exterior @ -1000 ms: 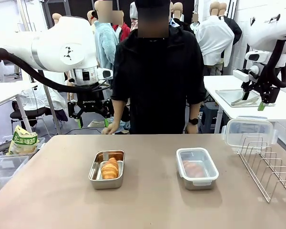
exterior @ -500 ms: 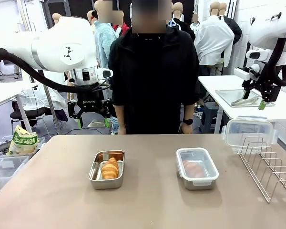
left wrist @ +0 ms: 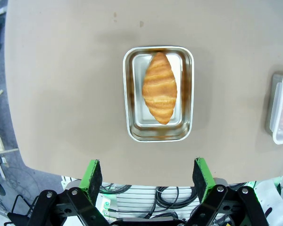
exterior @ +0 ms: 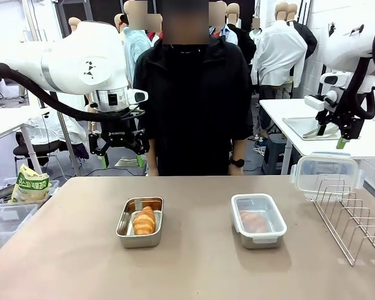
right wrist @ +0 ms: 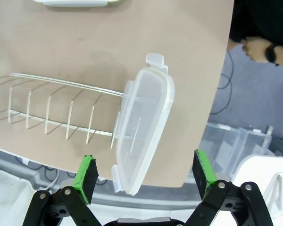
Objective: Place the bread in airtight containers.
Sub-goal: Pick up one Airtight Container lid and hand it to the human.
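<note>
Two steel airtight containers sit mid-table. The left pan [exterior: 125, 225] [left wrist: 131, 94] is uncovered and holds one golden bread croissant [exterior: 144, 220] [left wrist: 159, 87] lying lengthwise. The right pan [exterior: 258, 220] [left wrist: 282, 107] wears a clear snap lid, and a second croissant [exterior: 255, 220] shows through it. A spare clear lid [exterior: 325, 172] [right wrist: 144, 125] leans upright in the wire rack [exterior: 353, 215] [right wrist: 61, 110]. My left gripper [exterior: 122, 160] [left wrist: 147, 176] hangs open, high above the table's far edge behind the left pan. Over the rack and lid, my right gripper [exterior: 330, 136] [right wrist: 144, 176] is open and raised.
A person [exterior: 187, 94] stands at the far side, arms down. A snack bag [exterior: 30, 184] and clear plastic boxes [exterior: 6, 219] lie off the left edge. A flat metal tray [exterior: 309, 128] sits on the back table.
The person has drawn both hands back from the table's far edge and straightened up. My right gripper has shifted slightly. Pans, lid and left arm are unchanged.
</note>
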Robot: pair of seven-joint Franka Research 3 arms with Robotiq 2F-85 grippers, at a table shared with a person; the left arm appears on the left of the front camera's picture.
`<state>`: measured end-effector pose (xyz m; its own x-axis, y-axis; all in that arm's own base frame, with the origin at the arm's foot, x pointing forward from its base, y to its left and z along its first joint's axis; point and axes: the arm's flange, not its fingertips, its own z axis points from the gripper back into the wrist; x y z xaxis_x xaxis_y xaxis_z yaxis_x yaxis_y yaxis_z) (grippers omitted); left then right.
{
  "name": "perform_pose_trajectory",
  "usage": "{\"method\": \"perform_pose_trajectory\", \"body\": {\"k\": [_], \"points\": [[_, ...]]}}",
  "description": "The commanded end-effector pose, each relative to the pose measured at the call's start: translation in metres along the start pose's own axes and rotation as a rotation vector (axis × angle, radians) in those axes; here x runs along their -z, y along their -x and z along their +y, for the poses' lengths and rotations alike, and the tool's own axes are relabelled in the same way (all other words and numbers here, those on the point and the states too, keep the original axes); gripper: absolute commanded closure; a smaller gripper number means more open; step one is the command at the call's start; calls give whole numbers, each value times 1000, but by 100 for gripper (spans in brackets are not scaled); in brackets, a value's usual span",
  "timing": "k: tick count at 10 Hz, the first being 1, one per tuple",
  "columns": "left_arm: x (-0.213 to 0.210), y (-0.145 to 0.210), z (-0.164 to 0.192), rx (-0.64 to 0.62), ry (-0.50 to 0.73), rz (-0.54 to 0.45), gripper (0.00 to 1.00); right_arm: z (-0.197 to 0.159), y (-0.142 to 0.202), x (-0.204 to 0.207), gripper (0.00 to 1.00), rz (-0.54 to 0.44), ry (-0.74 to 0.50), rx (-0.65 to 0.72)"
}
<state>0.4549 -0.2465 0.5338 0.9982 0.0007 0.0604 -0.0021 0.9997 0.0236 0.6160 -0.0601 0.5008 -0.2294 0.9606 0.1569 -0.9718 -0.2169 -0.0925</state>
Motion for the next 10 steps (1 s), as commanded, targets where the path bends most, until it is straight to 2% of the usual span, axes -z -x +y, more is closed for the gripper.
{"method": "perform_pose_trajectory", "body": {"k": [1, 3, 5, 10], "points": [[-2, 0, 2, 3, -15, -12, 0, -29, 7, 20, 0, -15, -5, 86], [-2, 0, 2, 3, -15, -12, 0, -38, 13, 38, 0, -2, -44, 133], [-2, 0, 2, 3, -15, -12, 0, -38, 12, 49, 0, -21, -136, 144], [-2, 0, 2, 3, -15, -12, 0, -23, 11, 74, 0, -10, -197, 151]]}}
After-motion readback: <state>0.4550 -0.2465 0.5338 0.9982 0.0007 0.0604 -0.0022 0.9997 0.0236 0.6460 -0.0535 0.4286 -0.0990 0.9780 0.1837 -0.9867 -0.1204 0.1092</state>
